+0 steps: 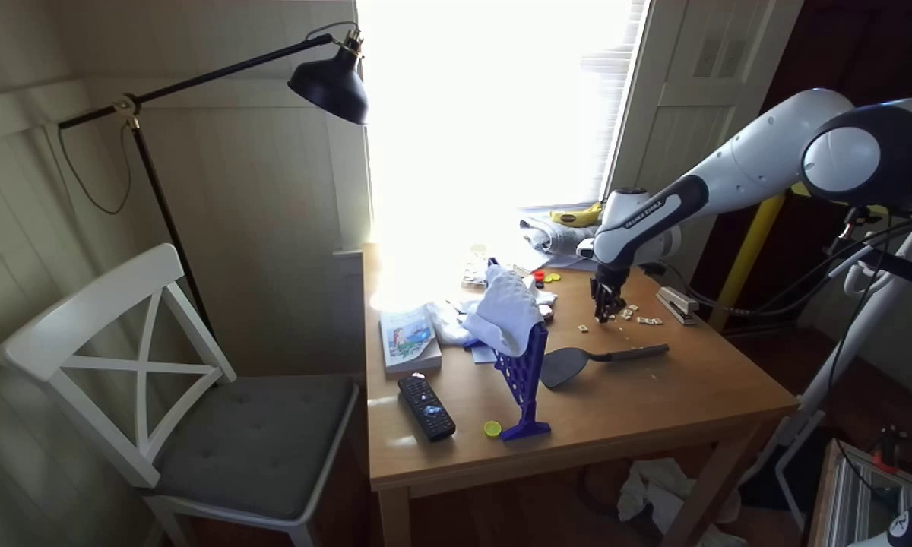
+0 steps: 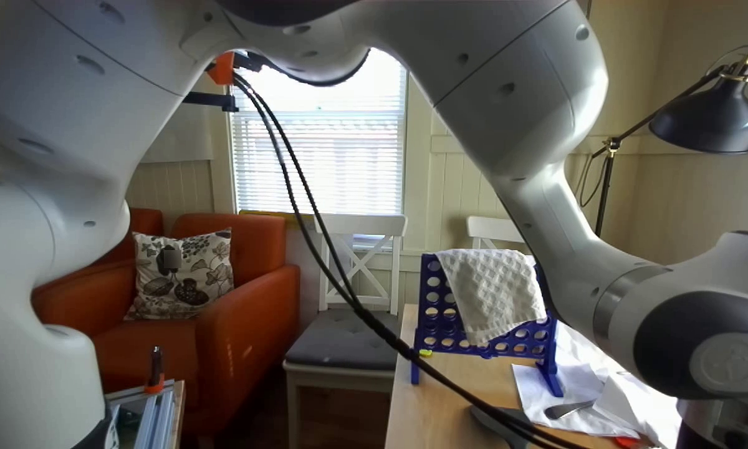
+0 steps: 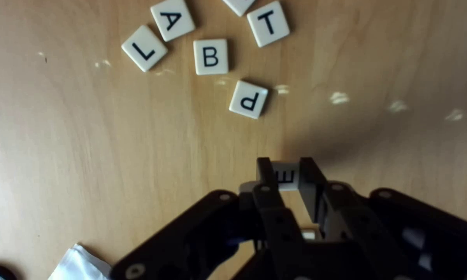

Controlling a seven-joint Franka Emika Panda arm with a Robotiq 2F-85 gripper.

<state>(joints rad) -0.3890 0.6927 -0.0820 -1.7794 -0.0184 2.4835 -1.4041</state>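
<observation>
Gripper (image 3: 285,168) pinches the E tile (image 3: 286,177), which might slip if it bumps the P tile (image 3: 249,100) at eleven o'clock.

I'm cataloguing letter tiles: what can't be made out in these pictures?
Wrist view: letter on top-centre white square tile, cut off by the edge.
Wrist view: shape of small white piece, mostly hidden by the black gripper holding the white square E tile.
In an exterior view: letters on small white tiles, too small.
</observation>
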